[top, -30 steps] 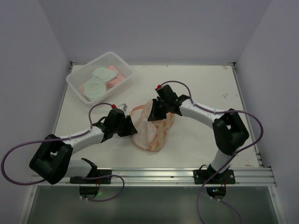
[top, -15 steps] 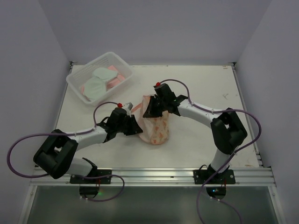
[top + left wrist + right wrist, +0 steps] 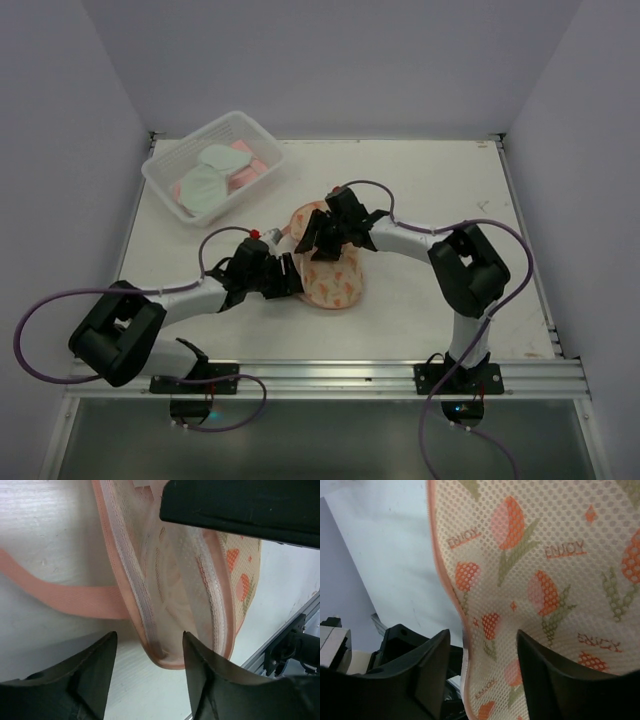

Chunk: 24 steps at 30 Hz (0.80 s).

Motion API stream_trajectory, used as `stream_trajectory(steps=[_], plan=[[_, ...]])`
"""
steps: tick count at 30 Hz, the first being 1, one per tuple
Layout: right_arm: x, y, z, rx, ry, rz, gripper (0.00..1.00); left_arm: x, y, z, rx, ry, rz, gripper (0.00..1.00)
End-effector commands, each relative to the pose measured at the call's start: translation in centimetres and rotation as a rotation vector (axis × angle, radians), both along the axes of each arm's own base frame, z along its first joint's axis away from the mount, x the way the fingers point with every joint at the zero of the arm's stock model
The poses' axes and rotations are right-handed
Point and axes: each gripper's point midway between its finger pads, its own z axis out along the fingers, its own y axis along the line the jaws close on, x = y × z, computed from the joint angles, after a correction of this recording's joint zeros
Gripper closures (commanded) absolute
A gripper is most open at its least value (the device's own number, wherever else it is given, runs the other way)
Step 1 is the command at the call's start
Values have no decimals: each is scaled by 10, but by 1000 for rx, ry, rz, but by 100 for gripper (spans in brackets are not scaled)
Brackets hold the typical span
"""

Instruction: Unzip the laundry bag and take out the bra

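White table [image 3: 440, 200]: laundry bag [image 3: 338, 288] between left gripper [image 3: 292, 280], right gripper [image 3: 318, 241].

The laundry bag [image 3: 555, 555] is matt honeycomb mesh cloth with printed motifs, edged in woven pink tape; its inside looks thin and translucent. Its loop [image 3: 60, 597] is ribbed webbing. The table [image 3: 45, 535] is matt white with faint grain. At ten o'clock the tub [image 3: 165, 195] is clear ribbed plastic; at six o'clock the rail [image 3: 340, 375] is brushed metal.
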Motion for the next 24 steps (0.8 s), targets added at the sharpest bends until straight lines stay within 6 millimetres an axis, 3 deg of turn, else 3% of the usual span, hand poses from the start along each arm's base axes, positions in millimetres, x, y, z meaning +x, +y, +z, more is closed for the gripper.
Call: stream_trajectory(steps=[1, 7, 9, 14, 17, 21, 24], plan=[[4, 13, 36, 88, -89, 56, 40, 3, 5, 14, 4, -53, 20, 40], [6, 5, 77, 79, -200, 78, 25, 1, 43, 24, 83, -57, 127, 16], [5, 5, 91, 96, -228, 87, 25, 1, 53, 33, 91, -75, 157, 10], [5, -1, 116, 88, -301, 111, 25, -6, 81, 45, 148, -95, 244, 6], [4, -6, 119, 73, -324, 115, 25, -5, 92, 53, 176, -111, 287, 7], [1, -17, 124, 51, -364, 95, 26, 10, 109, 87, 226, -205, 359, 6], [4, -50, 147, -29, -489, 16, 24, 23, 127, 128, 287, -298, 426, 0]])
